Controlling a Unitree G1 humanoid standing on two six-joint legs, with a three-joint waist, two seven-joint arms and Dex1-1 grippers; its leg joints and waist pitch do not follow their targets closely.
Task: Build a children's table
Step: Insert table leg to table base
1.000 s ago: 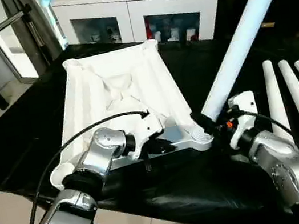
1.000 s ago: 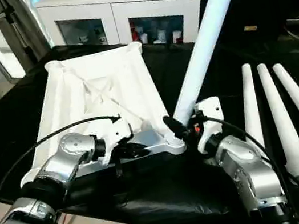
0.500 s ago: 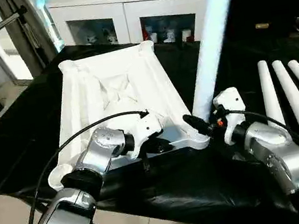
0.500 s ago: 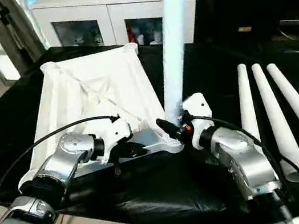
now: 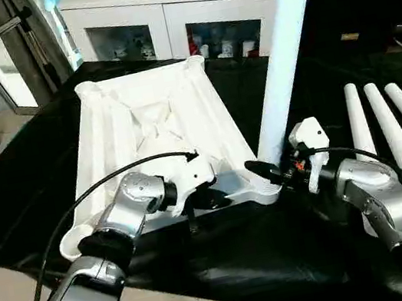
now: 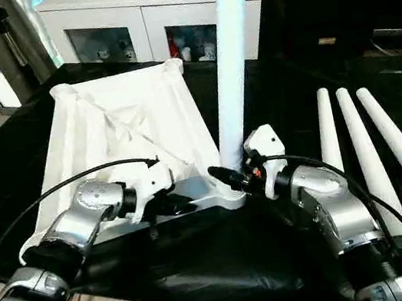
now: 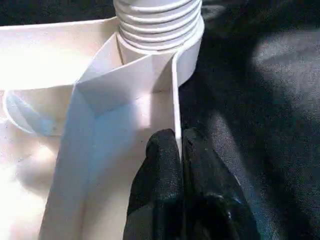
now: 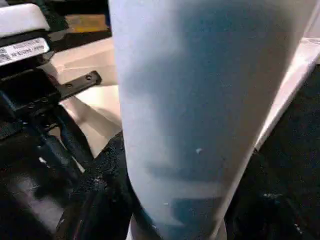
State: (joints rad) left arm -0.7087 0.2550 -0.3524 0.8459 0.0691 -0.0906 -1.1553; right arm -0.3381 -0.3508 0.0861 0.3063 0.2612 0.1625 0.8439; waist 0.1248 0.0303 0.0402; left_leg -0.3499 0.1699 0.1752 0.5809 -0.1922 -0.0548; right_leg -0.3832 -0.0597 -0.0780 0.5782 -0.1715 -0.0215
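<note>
Table top [image 5: 153,124], white and ribbed, lies underside up on the black tabletop [image 5: 29,189]. Left hand [image 7: 179,150] is clenched on the thin wall of its near edge. Right hand [image 5: 271,173] grasps the base of a white leg [image 5: 285,50] standing nearly upright in the near corner socket [image 5: 266,189]. Three more legs [image 5: 394,140] lie side by side on the robot's right, well apart from the top.

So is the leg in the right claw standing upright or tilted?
Nearly upright: the leg rises almost straight from the tabletop's near corner socket.
</note>
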